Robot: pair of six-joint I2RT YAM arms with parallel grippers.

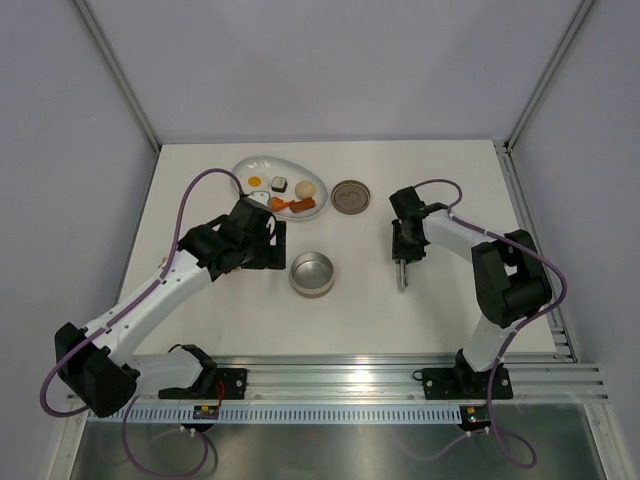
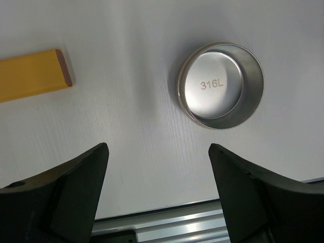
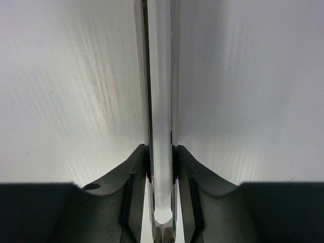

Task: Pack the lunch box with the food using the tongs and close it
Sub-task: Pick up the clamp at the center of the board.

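Note:
The lunch box (image 1: 311, 273), a small round steel tin, stands empty mid-table; the left wrist view shows it (image 2: 220, 85) ahead and to the right of my open left gripper (image 2: 158, 148), which holds nothing. Its flat round lid (image 1: 350, 196) lies apart, beside the white plate (image 1: 245, 166). On the plate lie the food pieces: fried egg (image 1: 255, 181), sushi roll (image 1: 280, 184), beige ball (image 1: 306, 189), sausage (image 1: 302, 204), orange chunk (image 1: 279, 203). My left gripper (image 1: 272, 246) hovers between plate and tin. My right gripper (image 3: 161, 152) is shut on the silver tongs (image 3: 161, 101), squeezing both arms together; their tips (image 1: 402, 275) point away from me.
A flat yellow bar (image 2: 30, 75) lies on the table left of the tin in the left wrist view. An aluminium rail (image 1: 350, 378) runs along the near edge. Grey walls enclose the table on three sides.

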